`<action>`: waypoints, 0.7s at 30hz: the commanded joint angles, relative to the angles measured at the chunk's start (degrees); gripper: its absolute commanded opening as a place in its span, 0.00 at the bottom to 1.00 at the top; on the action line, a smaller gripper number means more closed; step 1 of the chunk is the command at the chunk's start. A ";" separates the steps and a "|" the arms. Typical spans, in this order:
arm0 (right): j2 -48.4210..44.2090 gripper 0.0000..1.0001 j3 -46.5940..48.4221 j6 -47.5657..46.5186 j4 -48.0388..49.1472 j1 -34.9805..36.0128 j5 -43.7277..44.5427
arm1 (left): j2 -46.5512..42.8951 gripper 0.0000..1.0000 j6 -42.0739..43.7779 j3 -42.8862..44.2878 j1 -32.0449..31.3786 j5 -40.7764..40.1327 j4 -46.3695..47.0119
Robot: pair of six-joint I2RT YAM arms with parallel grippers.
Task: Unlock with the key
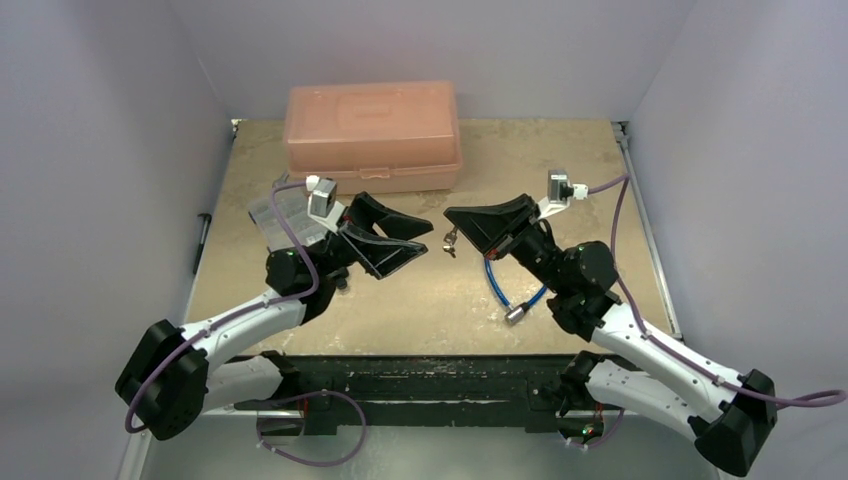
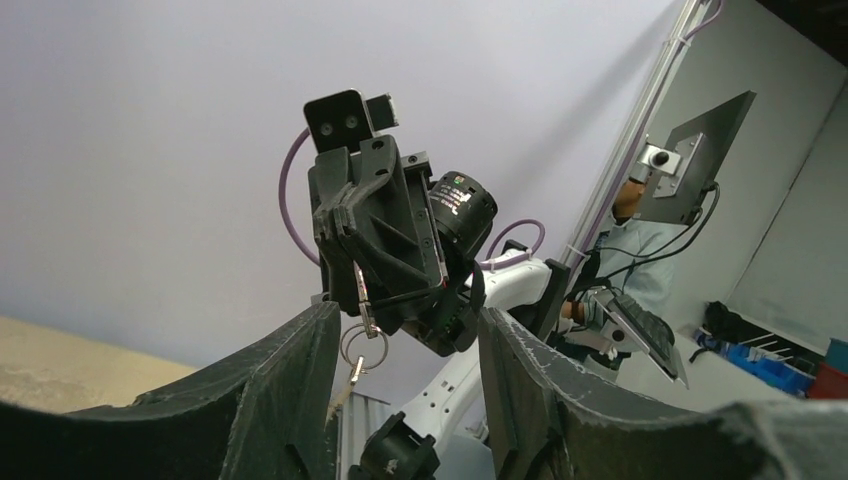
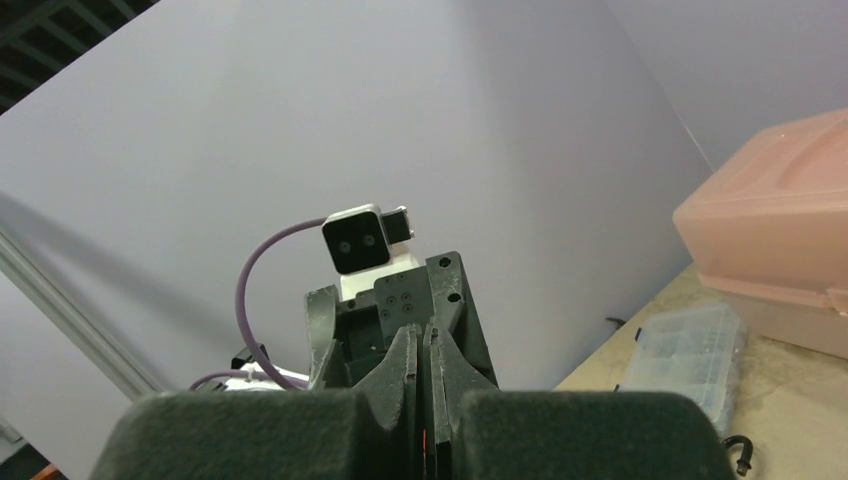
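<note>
My right gripper [image 1: 447, 215] is shut on a small ring of bare silver keys [image 1: 450, 240], held above the table. In the left wrist view one silver blade [image 2: 358, 285] is pinched between its fingers, and a ring [image 2: 362, 345] with another silver key [image 2: 345, 385] hangs below. My left gripper [image 1: 425, 240] faces it from the left, open, a short way off. Nothing sits between the left gripper's [image 2: 405, 315] spread jaws. The right gripper [image 3: 421, 335] shows its tips pressed together. The key with the black head is out of view. A blue cable lock [image 1: 498, 282] lies on the table under the right arm.
An orange plastic box [image 1: 372, 135] stands at the back of the table, also seen as the orange box [image 3: 770, 220] at right. A clear compartment case [image 1: 285, 215] lies behind the left arm. The cable's silver end [image 1: 517, 313] rests below the right arm's wrist.
</note>
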 commanded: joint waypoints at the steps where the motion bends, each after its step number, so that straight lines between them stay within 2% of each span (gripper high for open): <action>1: 0.27 0.00 2.92 0.30 3.77 -0.02 -1.00 | 0.92 0.55 -0.29 0.43 -1.29 0.02 5.28; 10: 1.55 0.00 3.21 0.28 4.77 0.03 -1.50 | 2.62 0.47 3.34 0.92 -4.77 -2.77 2.60; 21: 2.04 0.00 2.84 0.86 5.81 -0.02 -2.37 | 3.46 0.31 4.72 1.21 -6.01 -6.34 1.46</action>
